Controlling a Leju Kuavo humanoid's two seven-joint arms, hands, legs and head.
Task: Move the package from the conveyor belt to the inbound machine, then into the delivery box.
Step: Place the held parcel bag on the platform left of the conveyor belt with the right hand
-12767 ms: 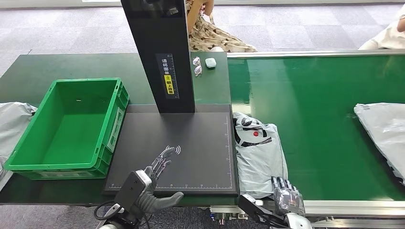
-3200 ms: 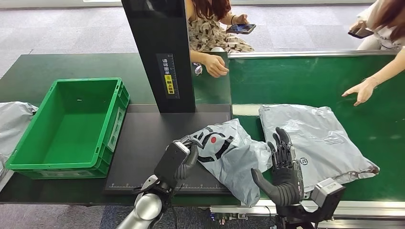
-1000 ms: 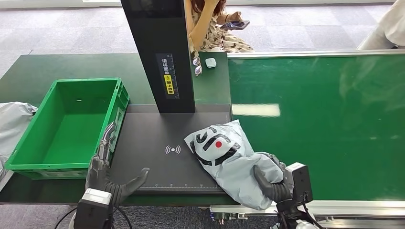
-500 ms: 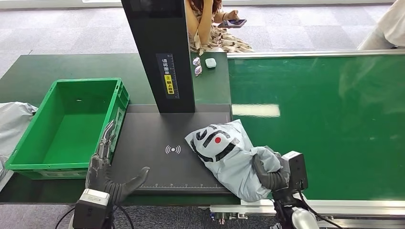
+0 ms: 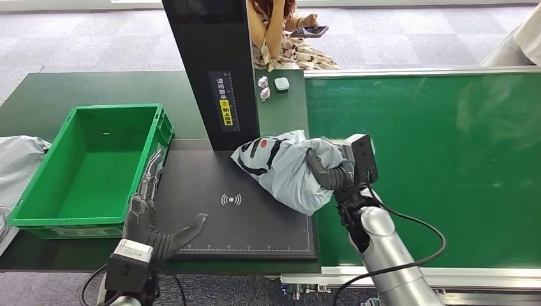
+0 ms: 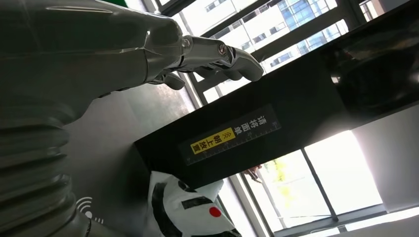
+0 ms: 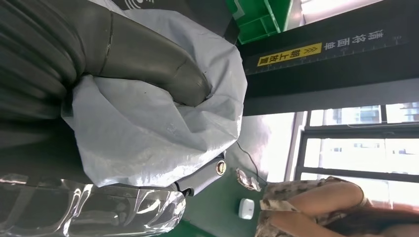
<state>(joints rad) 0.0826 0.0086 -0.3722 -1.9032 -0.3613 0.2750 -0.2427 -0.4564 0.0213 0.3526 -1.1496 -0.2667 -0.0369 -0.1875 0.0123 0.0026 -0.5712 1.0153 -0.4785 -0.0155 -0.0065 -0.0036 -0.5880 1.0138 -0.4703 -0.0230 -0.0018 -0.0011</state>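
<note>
Over the black platform of the inbound machine (image 5: 210, 220), I've got the package (image 5: 284, 167) in my right hand (image 5: 328, 171), thumb clamped across the crumpled grey plastic and the fingers wrapped around it. In the right wrist view the thumb presses right into the bag, so that's a firm grip. The package hangs above the platform's right rear corner, just beside the machine's black upright column (image 5: 214, 70), its black-and-white print and red dot facing the column. I can't tell whether its lower edge touches the platform. Partly it reaches over the edge of the conveyor belt (image 5: 434, 159), which runs green off to the right. My left hand (image 5: 153, 220) holds nothing: fingers straight and spread, thumb out to the side, sitting at the platform's front left corner right next to the delivery box (image 5: 38, 217). That green box stands on the table (image 5: 70, 86) left of the platform. Another grey bag (image 5: 16, 166) lies at the far left. Behind the column a person (image 5: 284, 32) holds a phone, and two small items lie on the table near them.
</note>
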